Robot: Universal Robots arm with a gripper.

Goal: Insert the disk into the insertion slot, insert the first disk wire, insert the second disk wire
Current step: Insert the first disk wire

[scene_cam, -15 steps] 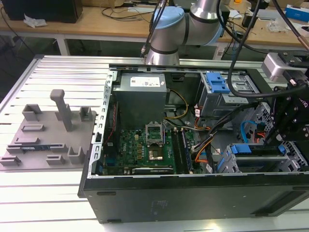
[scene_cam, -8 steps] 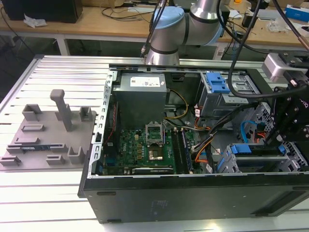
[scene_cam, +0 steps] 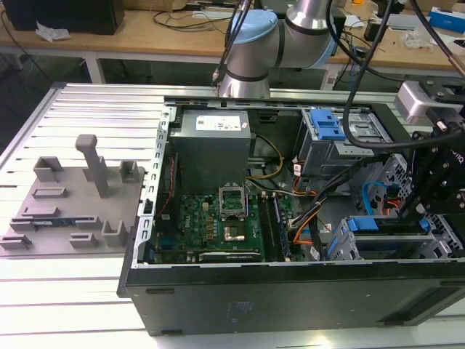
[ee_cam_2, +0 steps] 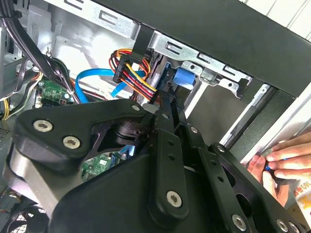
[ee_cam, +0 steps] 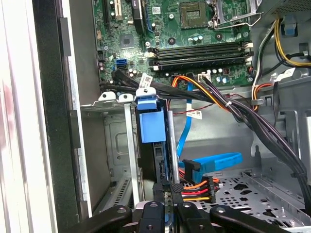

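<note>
View: exterior
Case [scene_cam: 290,291]: open, lying on the surface [scene_cam: 73,298].
Arm [scene_cam: 254,51]: bends over the far side of the case.
Claw [scene_cam: 415,203]: black, down inside the case at the exterior view's right, just over the disk.
Disk [scene_cam: 363,224]: sits in the slot [scene_cam: 338,251], a grey cage in the near corner. Its blue frame shows.

View: second wrist
Claw [ee_cam_2: 170,109]: tips close together, with a thin gap between them.
Wires [ee_cam_2: 138,77]: red, yellow and orange, running right up to the tips.
Disk [ee_cam_2: 185,77]: its blue tab is just past the tips.
Hand [ee_cam_2: 286,162]: a person's, outside the case wall.

View: first wrist
Claw [ee_cam: 168,213]: clamped on the black plug [ee_cam: 170,187] at the end of the wires [ee_cam: 199,187].
Disk [ee_cam: 149,121]: stands on edge inside the slot [ee_cam: 114,145], and the plug is right at its end.
Blue cable [ee_cam: 214,162]: flat, lying beside the wires, apart from the claw.
Board [ee_cam: 194,29]: green, beyond the slot.
</note>
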